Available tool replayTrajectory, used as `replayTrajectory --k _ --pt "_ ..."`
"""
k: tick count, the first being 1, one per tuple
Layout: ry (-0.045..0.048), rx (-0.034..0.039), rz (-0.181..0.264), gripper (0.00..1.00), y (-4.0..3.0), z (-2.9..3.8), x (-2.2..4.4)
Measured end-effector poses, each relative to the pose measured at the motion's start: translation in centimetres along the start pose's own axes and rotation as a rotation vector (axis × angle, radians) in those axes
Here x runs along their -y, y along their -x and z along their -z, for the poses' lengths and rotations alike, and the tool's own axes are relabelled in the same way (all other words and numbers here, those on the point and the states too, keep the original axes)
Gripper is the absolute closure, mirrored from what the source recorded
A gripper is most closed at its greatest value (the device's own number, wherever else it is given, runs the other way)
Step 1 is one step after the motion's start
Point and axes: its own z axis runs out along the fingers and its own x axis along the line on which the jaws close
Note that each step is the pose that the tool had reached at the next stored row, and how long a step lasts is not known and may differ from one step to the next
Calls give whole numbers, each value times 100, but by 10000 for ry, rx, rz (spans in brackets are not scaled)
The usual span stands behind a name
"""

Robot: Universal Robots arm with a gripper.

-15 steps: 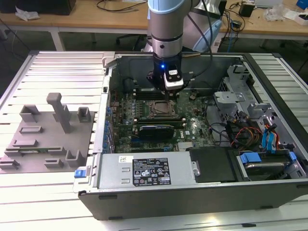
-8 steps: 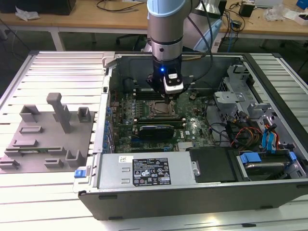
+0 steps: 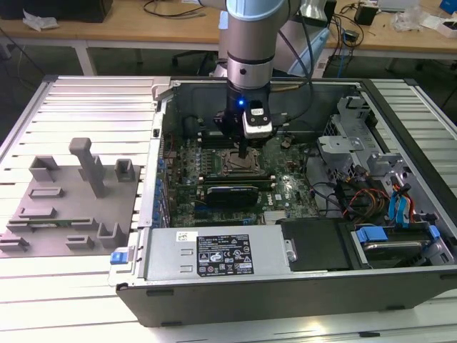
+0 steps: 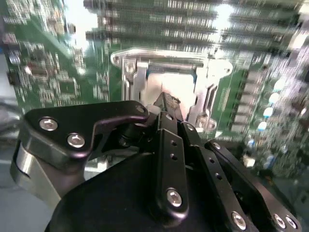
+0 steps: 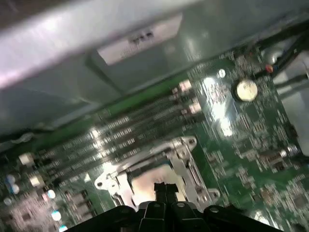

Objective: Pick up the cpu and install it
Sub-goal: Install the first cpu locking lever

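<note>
Inside socket frame, one cpu.

You're looking at what seems to be a robotics lab or electronics workshop: an open computer case lies on a ribbed metal table, with wooden workbenches behind carrying tangled cables, though their clutter is hard to make out.

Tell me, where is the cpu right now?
The cpu lies inside the metal socket frame on the green motherboard, directly under the gripper.
</note>
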Motion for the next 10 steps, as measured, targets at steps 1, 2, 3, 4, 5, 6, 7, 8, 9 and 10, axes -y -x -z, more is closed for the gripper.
replayTrajectory --k 1,2,3,4,5,6,7,8,9,10 --pt "-25 36 377 89 0 -2 1" --pt "-13 46 590 89 0 -4 0" --pt "-1 54 773 89 0 -6 0" --pt "14 64 984 89 -1 -9 0" --pt "27 73 1192 89 -1 -11 -1" --pt "43 85 1447 89 -1 -14 -1" --pt "55 93 1624 89 -1 -16 -1" --pt "73 107 1946 89 -1 -18 -1" --pt "85 115 2126 89 -1 -20 -1" --pt "94 122 2294 89 -1 -21 -1"
